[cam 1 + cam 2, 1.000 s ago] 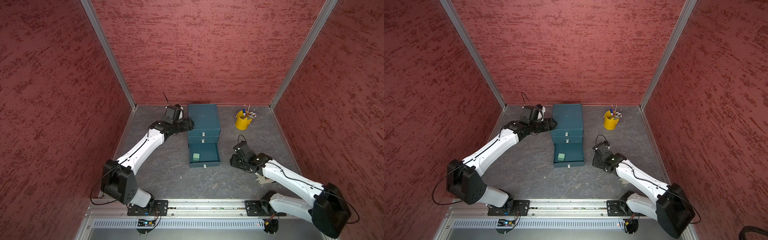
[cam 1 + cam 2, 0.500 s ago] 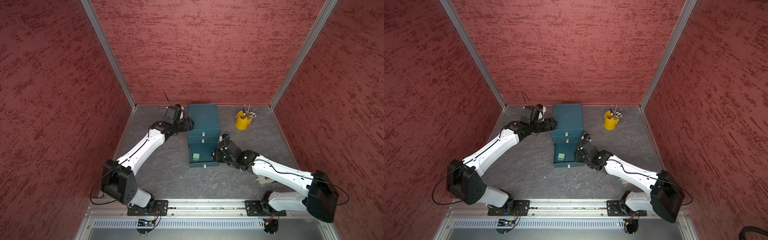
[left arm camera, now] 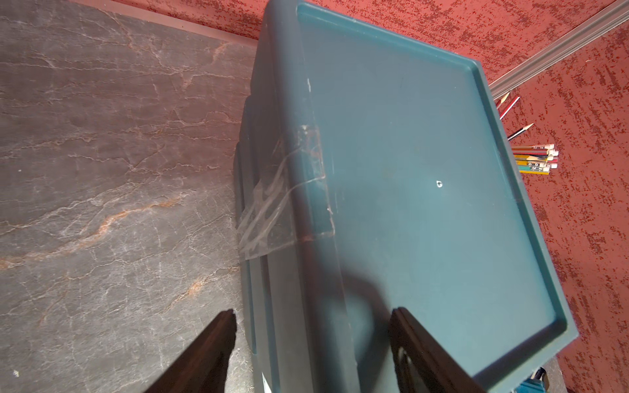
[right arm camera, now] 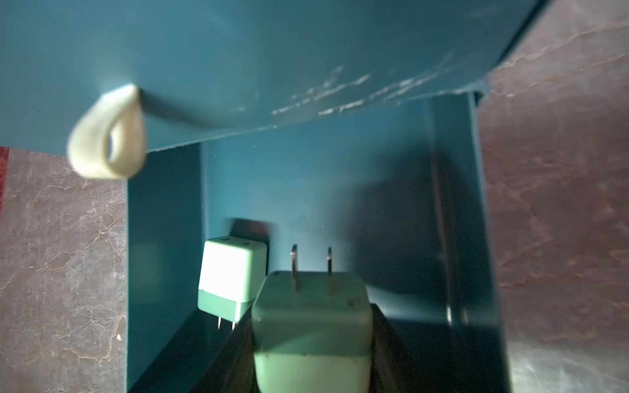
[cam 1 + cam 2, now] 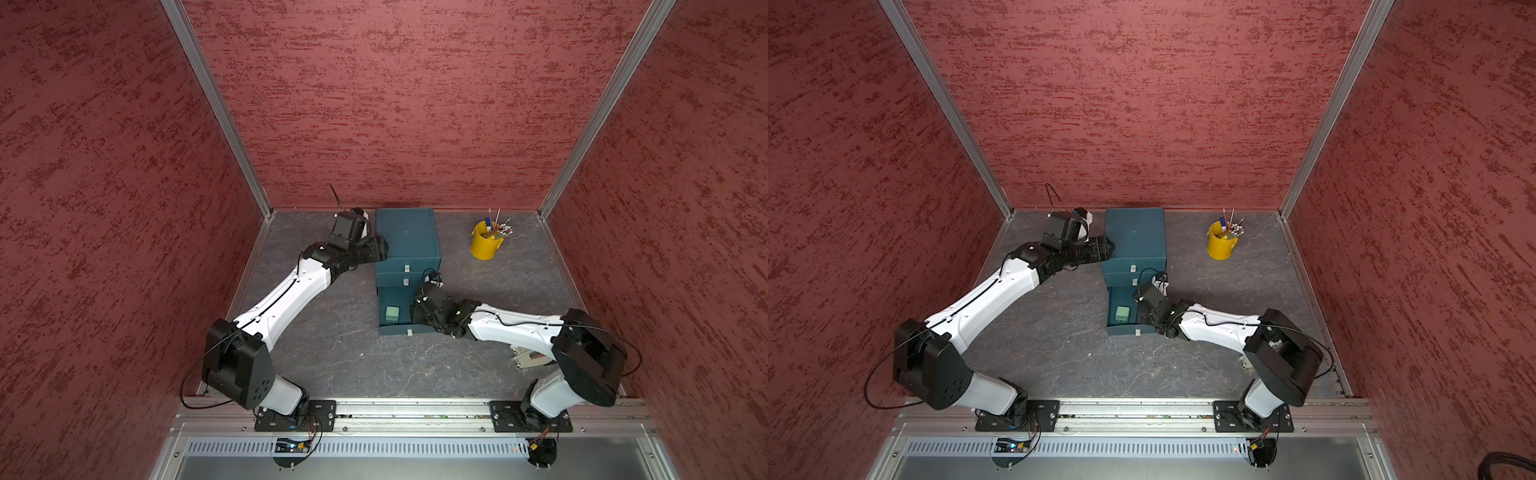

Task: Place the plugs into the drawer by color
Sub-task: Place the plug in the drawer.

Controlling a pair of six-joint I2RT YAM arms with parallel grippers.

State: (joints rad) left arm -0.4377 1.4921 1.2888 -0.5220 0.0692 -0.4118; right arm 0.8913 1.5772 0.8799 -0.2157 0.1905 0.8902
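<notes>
The drawer (image 3: 408, 170) is matt, scuffed plastic with glossy clear tape (image 3: 272, 211), the plugs (image 4: 311, 323) smooth plastic with metal prongs (image 4: 294, 268), the table (image 3: 102, 170) veined and stone-like.

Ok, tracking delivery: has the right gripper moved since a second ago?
Yes: the right gripper swung toward the dark teal drawer chest, over its open bottom drawer, holding a mint green plug.

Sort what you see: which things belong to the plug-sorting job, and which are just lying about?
Job: held mint green plug; second mint green plug in the open bottom drawer; dark teal drawer chest.
Lying about: yellow pencil bucket.
</notes>
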